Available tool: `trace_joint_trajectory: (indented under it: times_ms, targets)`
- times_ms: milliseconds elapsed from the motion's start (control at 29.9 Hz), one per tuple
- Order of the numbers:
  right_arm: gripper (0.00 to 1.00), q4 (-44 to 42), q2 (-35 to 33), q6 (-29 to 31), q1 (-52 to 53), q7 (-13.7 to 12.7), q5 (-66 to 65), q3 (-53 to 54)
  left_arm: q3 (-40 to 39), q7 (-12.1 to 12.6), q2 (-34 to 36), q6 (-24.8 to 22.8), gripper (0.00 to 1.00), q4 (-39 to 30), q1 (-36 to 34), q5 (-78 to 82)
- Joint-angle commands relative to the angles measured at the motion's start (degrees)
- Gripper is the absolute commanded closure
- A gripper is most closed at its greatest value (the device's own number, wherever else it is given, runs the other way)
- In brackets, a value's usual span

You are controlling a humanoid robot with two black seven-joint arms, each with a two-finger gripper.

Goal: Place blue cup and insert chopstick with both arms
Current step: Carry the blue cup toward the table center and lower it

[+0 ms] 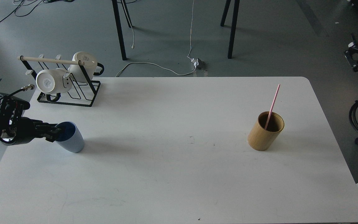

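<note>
The table (pixel 179 174) carries the cup (pixel 71 138) at far left, its rim pinched by the left tool (pixel 54 133). Unplaced; the chopstick (pixel 273 104) stands in the holder (pixel 264 132). Right tool unseen.

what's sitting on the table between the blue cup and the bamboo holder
Nothing. In the head view, the white table is bare between the blue cup and the bamboo holder.

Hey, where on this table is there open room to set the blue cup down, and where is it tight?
The widest bare patch is mid-table, between the blue cup at the left hand and the bamboo holder with the pink chopstick. The whole near edge is bare too. It is crowded only at the far-left corner, where the mug rack stands.
</note>
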Motion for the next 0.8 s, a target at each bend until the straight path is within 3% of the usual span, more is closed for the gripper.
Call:
trace_joint_trajectory:
  times_ms: [0,201,401,568,769]
  targets:
    - [0.00,-0.02,-0.40,0.00,0.00,0.00,0.00,0.33,0.07,0.01,-0.04,-0.05,0.96,-0.40,-0.78,-0.11]
    - [0.00,-0.02,-1.02,0.00,0.00,0.00,0.00,1.21,0.24,0.01,1.01,-2.06,0.97,-6.10,-7.19,-0.03]
    - [0.00,0.07,-2.42,0.00,0.09,0.00,0.00,1.83,0.07,0.01,1.38,-12.43,0.97,-16.48,-17.38,0.41]
    - [0.00,0.24,-3.13,0.00,0.09,-0.09,0.00,2.09,0.42,0.01,-13.54,-16.01,0.96,-18.25,-21.87,7.69]
    - [0.00,0.07,-5.85,0.00,0.09,-0.09,0.00,2.18,0.60,0.67,-29.19,-16.01,0.96,-17.98,-23.37,11.66]
